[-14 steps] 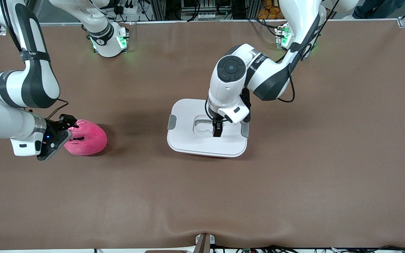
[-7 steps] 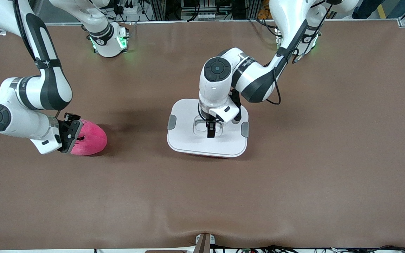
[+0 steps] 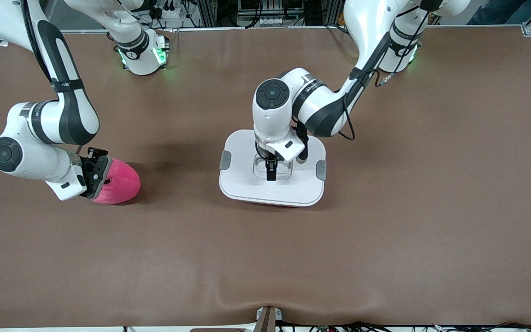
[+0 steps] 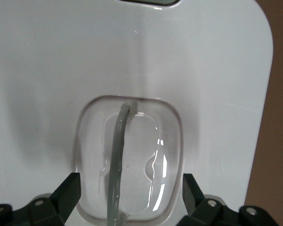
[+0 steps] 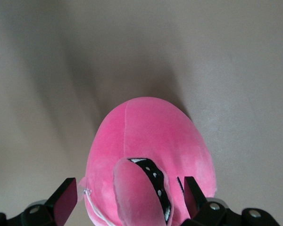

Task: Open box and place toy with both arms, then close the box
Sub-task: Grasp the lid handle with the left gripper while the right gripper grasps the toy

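So the right gripper (image 3: 96,177) is low at the right arm's end of the table (image 3: 385,230), wrist angled down against the toy (image 3: 118,183). In the right wrist view its fingers (image 5: 66,200) are spread, one on each side of the pink plush, not squeezing it. The toy sits on the table, well apart from the box (image 3: 272,168), and the arm covers the part of it nearest the gripper, so only a dark patch of the face shows up close.

The box is mid table with its white lid (image 4: 217,84) on and a grey clip (image 3: 225,160) on each end. The left arm bends over it from its base and points the left gripper (image 3: 270,171) straight down into the recessed handle (image 4: 118,160). Its fingers (image 4: 68,190) are parted either side of the handle bar, gripping nothing. The arm's wrist blocks part of the lid, and the tub under the lid barely shows
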Controlling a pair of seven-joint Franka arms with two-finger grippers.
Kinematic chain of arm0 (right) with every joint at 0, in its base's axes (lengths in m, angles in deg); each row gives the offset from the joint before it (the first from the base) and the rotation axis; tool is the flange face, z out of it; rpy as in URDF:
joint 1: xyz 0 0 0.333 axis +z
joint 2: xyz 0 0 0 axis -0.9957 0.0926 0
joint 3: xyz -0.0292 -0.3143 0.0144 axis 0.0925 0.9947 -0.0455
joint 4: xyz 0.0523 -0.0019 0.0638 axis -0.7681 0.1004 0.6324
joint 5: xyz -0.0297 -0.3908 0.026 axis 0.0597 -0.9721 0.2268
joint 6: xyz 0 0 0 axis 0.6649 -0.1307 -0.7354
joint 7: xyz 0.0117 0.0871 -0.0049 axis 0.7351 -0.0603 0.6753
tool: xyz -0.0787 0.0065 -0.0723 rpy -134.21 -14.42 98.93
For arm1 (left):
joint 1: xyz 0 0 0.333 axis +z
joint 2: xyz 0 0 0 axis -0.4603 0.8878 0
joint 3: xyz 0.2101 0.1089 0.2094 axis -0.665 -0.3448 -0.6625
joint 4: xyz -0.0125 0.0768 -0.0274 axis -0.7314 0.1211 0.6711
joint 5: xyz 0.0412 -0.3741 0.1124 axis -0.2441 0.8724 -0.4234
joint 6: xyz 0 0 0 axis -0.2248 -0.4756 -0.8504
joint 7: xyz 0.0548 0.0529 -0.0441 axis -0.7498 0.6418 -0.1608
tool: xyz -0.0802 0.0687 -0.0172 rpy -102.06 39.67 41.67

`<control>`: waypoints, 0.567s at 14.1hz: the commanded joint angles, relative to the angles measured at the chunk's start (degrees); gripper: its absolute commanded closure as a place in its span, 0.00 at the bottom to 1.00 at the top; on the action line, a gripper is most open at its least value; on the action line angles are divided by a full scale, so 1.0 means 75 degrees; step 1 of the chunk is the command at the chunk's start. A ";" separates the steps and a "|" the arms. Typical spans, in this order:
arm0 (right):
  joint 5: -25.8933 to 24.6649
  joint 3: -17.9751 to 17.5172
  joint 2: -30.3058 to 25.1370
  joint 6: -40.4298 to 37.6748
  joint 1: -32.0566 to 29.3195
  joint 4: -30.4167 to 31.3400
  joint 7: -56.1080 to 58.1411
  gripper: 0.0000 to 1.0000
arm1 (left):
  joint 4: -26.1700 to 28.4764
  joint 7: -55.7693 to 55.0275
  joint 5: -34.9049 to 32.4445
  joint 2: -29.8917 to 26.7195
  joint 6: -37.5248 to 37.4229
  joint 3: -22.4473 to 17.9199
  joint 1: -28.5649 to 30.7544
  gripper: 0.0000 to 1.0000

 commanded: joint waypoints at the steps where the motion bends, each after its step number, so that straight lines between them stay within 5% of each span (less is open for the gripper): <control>1: -0.0119 -0.0037 -0.0204 0.0138 -0.0045 0.0243 0.0096 0.59 | -0.0218 -0.0136 -0.0176 0.0084 0.0006 -0.0060 -0.0089 0.21; 2: -0.0119 -0.0037 -0.0192 0.0149 -0.0045 0.0243 0.0096 0.87 | -0.0229 -0.0136 -0.0164 0.0049 0.0006 -0.0037 -0.0089 0.30; 3: -0.0119 -0.0037 -0.0192 0.0149 -0.0045 0.0243 0.0096 1.00 | -0.0229 -0.0147 -0.0164 0.0014 0.0006 -0.0036 -0.0077 0.31; 8: -0.0119 -0.0037 -0.0180 0.0219 -0.0045 0.0219 0.0084 1.00 | -0.0183 -0.0148 -0.0175 -0.0150 -0.0053 -0.0036 -0.0007 0.35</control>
